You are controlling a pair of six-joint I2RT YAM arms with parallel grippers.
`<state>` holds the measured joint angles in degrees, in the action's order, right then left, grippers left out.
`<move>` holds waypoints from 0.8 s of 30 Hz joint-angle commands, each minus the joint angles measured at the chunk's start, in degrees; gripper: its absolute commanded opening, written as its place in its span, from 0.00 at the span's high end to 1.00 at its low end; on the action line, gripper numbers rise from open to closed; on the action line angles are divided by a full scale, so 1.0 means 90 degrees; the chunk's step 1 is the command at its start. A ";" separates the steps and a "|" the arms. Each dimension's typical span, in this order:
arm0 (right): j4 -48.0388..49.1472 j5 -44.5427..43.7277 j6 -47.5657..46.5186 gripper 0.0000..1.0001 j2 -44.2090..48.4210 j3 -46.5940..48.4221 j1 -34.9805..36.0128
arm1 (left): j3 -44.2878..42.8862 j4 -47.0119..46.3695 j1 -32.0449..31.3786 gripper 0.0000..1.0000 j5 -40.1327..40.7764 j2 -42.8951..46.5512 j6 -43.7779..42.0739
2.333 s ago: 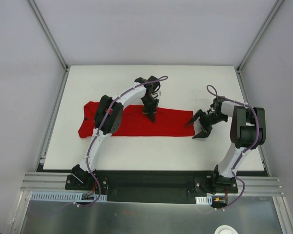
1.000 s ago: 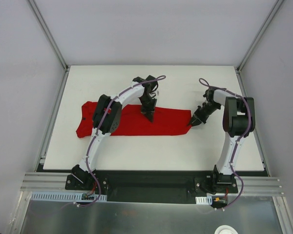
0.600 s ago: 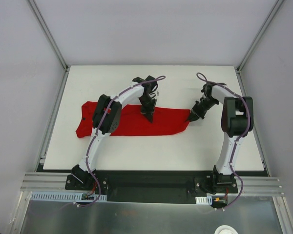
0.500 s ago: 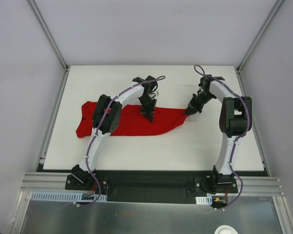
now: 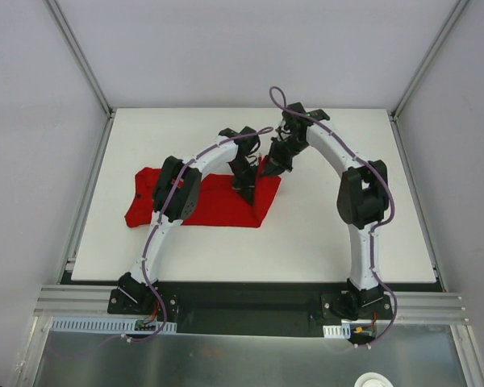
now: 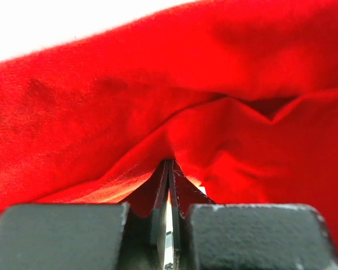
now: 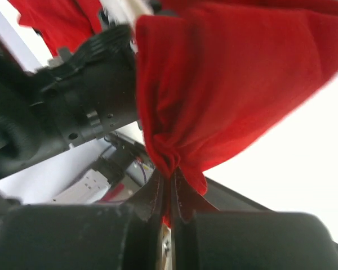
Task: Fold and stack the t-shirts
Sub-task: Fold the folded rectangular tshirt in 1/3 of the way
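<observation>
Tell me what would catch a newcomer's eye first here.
The bright red t-shirt on the white table, left of centre, is the strongest colour in view. Both arms arch over it and meet at its right end: the left gripper pinches the cloth, and the right gripper, shut on a bunched fold, holds that end raised just beside.

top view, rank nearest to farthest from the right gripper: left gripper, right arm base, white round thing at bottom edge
1. left gripper, just beside it, pinching the red t-shirt
2. right arm base, near right
3. white round thing, bottom edge
</observation>
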<state>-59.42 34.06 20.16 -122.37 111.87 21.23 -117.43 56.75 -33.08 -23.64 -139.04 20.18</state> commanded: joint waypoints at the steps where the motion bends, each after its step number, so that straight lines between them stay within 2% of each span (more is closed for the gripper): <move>1: -0.0234 0.0414 0.0123 0.99 -0.0202 0.0118 0.0374 | 0.0215 0.0257 -0.0084 1.00 0.0244 0.0039 -0.0075; 7: -0.0136 0.0522 0.0152 0.99 -0.0349 0.0031 0.0833 | 0.0157 0.0286 -0.0006 1.00 0.0331 0.0117 -0.0055; 11: -0.0117 0.0483 0.0123 0.99 -0.0291 -0.0087 0.0873 | 0.0157 0.0364 0.0091 1.00 0.0459 0.0390 -0.0114; 16: -0.0146 0.0512 0.0142 0.99 -0.0066 0.0079 0.0824 | 0.0020 0.0598 0.0228 1.00 0.1004 0.1463 -0.0182; 24: -0.0176 0.0521 0.0123 0.99 0.0266 0.0187 0.0727 | 0.0059 0.1047 0.0462 1.00 0.2594 0.3581 -0.0144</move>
<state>-59.46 37.39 20.75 -124.68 111.66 27.79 -116.01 62.24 -29.87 -8.34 -116.79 19.22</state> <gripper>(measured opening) 0.035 0.003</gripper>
